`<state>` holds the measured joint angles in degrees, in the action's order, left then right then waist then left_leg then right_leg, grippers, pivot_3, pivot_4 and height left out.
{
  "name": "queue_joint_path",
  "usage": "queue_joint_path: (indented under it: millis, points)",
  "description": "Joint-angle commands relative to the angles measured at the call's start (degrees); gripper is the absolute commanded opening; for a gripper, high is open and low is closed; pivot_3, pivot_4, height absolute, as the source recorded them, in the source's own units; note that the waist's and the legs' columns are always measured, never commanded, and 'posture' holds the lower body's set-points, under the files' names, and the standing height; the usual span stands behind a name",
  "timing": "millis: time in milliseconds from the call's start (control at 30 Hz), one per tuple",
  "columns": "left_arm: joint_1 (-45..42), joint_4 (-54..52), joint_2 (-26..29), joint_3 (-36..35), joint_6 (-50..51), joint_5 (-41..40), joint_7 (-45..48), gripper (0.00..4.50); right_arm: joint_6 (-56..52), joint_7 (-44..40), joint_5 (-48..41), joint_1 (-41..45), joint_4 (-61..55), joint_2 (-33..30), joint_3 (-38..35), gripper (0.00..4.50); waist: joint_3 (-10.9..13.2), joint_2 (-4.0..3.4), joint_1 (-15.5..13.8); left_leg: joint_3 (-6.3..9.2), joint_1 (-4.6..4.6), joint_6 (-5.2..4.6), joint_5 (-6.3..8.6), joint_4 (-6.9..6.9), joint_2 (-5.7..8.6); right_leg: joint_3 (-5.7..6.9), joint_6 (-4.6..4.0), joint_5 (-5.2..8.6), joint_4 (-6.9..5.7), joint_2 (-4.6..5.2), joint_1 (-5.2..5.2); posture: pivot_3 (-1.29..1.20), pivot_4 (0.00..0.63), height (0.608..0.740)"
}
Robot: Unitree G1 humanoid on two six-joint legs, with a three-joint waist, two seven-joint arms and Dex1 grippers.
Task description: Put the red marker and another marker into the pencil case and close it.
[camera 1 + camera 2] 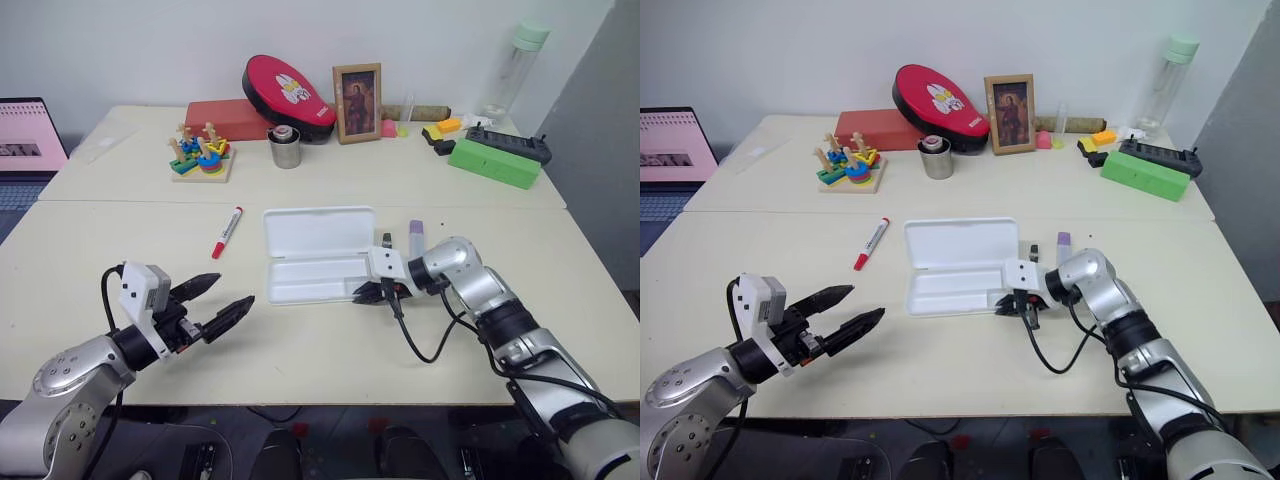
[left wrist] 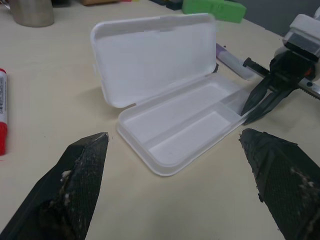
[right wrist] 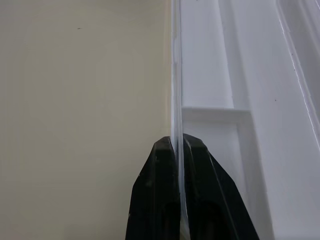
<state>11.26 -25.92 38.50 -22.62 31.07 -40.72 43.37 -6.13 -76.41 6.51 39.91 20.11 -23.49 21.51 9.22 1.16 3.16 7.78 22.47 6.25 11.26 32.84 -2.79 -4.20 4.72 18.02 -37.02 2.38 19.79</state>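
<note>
The white pencil case lies open at the table's middle, lid up at the back, both halves empty. My right gripper is shut on the thin front wall of its tray at the right end; in the right wrist view the two fingers pinch that wall. The red marker lies on the table left of the case. The purple-capped marker lies just right of the case, behind my right wrist. My left gripper hovers open near the front left, pointing toward the case, holding nothing.
A tiny black piece lies beside the purple marker. Along the back stand a red oval case, a picture frame, a metal cup, a stacking toy, a green box and a bottle. A laptop sits far left.
</note>
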Motion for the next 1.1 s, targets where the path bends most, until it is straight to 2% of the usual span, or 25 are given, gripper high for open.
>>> queue_joint_path:
  millis: [33,433,833,867,900,1100]
  points:
    - [0.0,-1.8,0.9,-1.8,-0.1,-1.4,0.8,4.50,-4.7,0.0,-1.6,-2.0,-7.2,-1.0,0.3,0.03,0.0,0.00,0.0,0.00,-0.01,0.00,0.00,0.00,0.00,0.00,0.00,0.00,0.02,0.00,-0.02,0.00,0.150,0.740]
    - [-0.7,-0.8,1.5,-1.4,0.2,-1.2,1.8,4.50,-15.1,2.0,-3.1,-6.3,-19.3,-2.2,2.0,0.03,0.0,0.06,-0.1,0.00,-0.01,0.01,0.01,0.00,0.00,0.00,-0.01,0.01,0.08,0.00,-0.06,0.00,0.150,0.740]
    - [-0.7,-1.5,1.4,-0.8,1.2,-1.1,1.8,4.50,-18.9,5.5,-4.6,-7.5,-22.0,-2.1,2.8,0.03,0.0,0.06,-0.1,0.00,-0.03,0.01,0.01,0.00,0.00,0.00,0.00,0.02,0.08,0.00,-0.05,0.00,0.150,0.740]
    - [-0.9,-1.5,1.4,-0.7,1.2,-1.1,1.8,4.50,-19.1,5.6,-5.0,-7.5,-22.2,-2.1,2.7,0.56,0.0,0.07,-0.1,0.00,-0.03,0.01,0.01,0.00,0.00,0.00,0.00,0.02,0.08,0.00,-0.05,0.00,0.150,0.740]
    - [-0.9,-1.5,1.5,-0.7,1.3,-1.1,1.8,4.50,-19.3,5.6,-5.4,-7.4,-22.6,-2.1,2.6,0.61,0.0,0.07,-0.1,0.00,-0.03,0.01,0.01,0.00,0.00,0.00,-0.01,0.02,0.08,0.00,-0.05,0.00,0.150,0.740]
    - [-2.2,-1.0,1.9,-0.2,1.6,-0.9,2.1,4.50,-22.5,5.6,-9.1,-6.1,-25.3,-2.3,0.5,1.89,0.0,0.07,-0.1,0.01,-0.02,0.01,0.01,0.00,0.00,0.00,-0.01,0.02,0.08,0.00,-0.04,0.00,0.150,0.740]
